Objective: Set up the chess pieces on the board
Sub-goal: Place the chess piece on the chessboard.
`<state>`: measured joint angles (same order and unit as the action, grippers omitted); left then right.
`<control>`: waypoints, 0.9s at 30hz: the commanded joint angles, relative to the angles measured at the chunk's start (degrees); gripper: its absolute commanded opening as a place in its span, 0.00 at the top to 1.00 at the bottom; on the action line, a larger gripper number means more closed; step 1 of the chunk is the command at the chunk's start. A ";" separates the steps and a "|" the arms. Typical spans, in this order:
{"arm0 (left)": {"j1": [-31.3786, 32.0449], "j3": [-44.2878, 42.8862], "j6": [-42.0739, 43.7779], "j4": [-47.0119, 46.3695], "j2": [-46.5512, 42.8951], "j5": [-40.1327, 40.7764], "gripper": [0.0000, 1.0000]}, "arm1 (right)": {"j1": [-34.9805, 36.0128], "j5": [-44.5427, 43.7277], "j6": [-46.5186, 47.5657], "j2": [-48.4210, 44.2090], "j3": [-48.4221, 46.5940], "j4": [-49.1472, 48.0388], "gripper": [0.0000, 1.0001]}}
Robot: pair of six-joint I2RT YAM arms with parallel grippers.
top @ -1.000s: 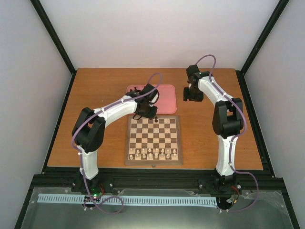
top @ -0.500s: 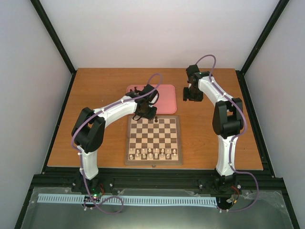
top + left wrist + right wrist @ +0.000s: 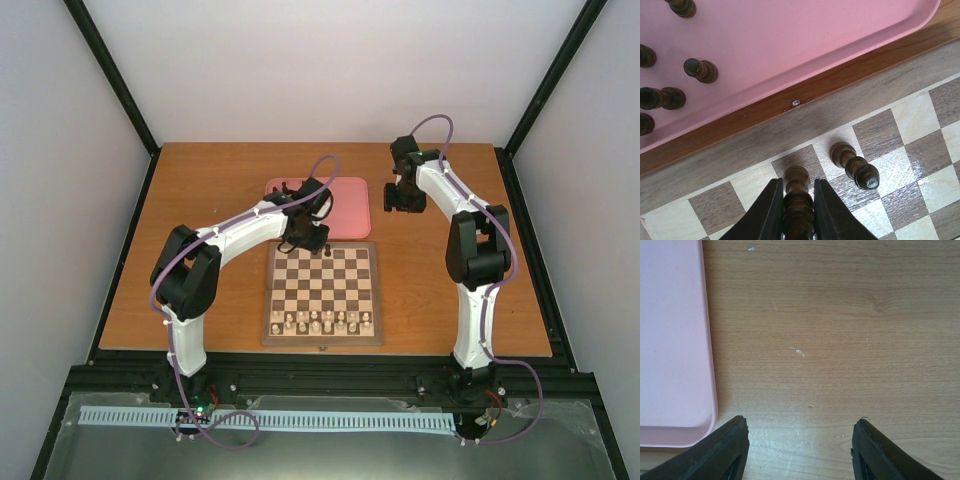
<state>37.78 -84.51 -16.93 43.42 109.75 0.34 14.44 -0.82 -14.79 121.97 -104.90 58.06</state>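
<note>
My left pincer (image 3: 798, 195) is gripping a dark chess piece (image 3: 796, 176) at the board (image 3: 920, 120)'s far row, just beside another dark piece (image 3: 855, 166). In the pink tray (image 3: 790, 45) more dark pieces (image 3: 701, 70) are sitting. My right pincer (image 3: 800, 440) is hanging wide open over the tabletop (image 3: 840, 315).

No legible text, labels, brands or numbers in any view. Nothing printed on board (image 3: 322, 290), tray (image 3: 347, 205) or worktop (image 3: 215, 185).
</note>
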 commanded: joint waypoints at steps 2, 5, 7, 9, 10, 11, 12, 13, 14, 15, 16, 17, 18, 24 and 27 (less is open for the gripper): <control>0.27 -0.74 -0.83 0.45 0.28 -1.45 0.98 | -0.29 -0.25 0.47 -1.24 -0.64 0.12 0.43; 0.28 -0.93 -1.01 0.53 0.73 -1.23 0.97 | -0.31 -0.11 0.60 -1.04 -0.71 0.12 0.43; 0.28 -1.07 -0.90 0.64 1.19 -1.32 0.96 | -0.37 -0.07 0.56 -0.87 -0.73 0.12 0.43; 0.28 -1.17 -0.97 0.53 1.45 -1.42 0.96 | -0.35 0.01 0.56 -0.77 -0.76 0.15 0.43; 0.25 -1.25 -0.99 0.57 1.55 -1.41 0.96 | -0.30 -0.04 0.63 -0.77 -0.81 0.20 0.43; 0.27 -1.29 -0.93 0.61 1.66 -1.13 0.96 | -0.33 -0.03 0.63 -0.77 -0.77 0.22 0.43; 0.28 -1.27 -0.92 0.66 1.73 -0.90 0.96 | -0.32 -0.01 0.64 -0.77 -0.80 0.22 0.43; 0.28 -1.32 -0.87 0.70 1.82 -0.61 0.95 | -0.37 -0.02 0.66 -0.77 -0.69 0.23 0.43; 0.28 -1.35 -0.77 0.70 1.92 -0.57 0.95 | -0.34 -0.05 0.68 -0.77 -0.68 0.21 0.43; 0.28 -1.44 -0.73 0.70 2.06 -0.59 0.94 | -0.33 -0.09 0.72 -0.71 -0.66 0.21 0.43; 0.28 -1.45 -0.74 0.71 2.17 -0.67 0.93 | -0.35 0.01 0.79 -0.69 -0.67 0.26 0.43; 0.28 -1.51 -0.68 0.75 2.28 -0.79 0.91 | -0.33 -0.03 0.73 -0.64 -0.67 0.31 0.43; 0.28 -1.53 -0.68 0.71 2.38 -0.85 0.89 | -0.35 0.09 0.72 -0.60 -0.72 0.38 0.43; 0.28 -1.69 -0.56 0.92 2.13 -0.69 0.82 | -0.35 0.28 0.79 -0.44 -0.83 0.40 0.43; 0.28 -1.75 -0.33 1.03 2.05 -0.77 0.78 | -0.36 0.56 0.68 -0.33 -0.99 0.55 0.43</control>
<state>37.78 -84.60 -16.97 43.44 111.09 -0.45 14.44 -0.56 -14.37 121.97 -104.90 58.08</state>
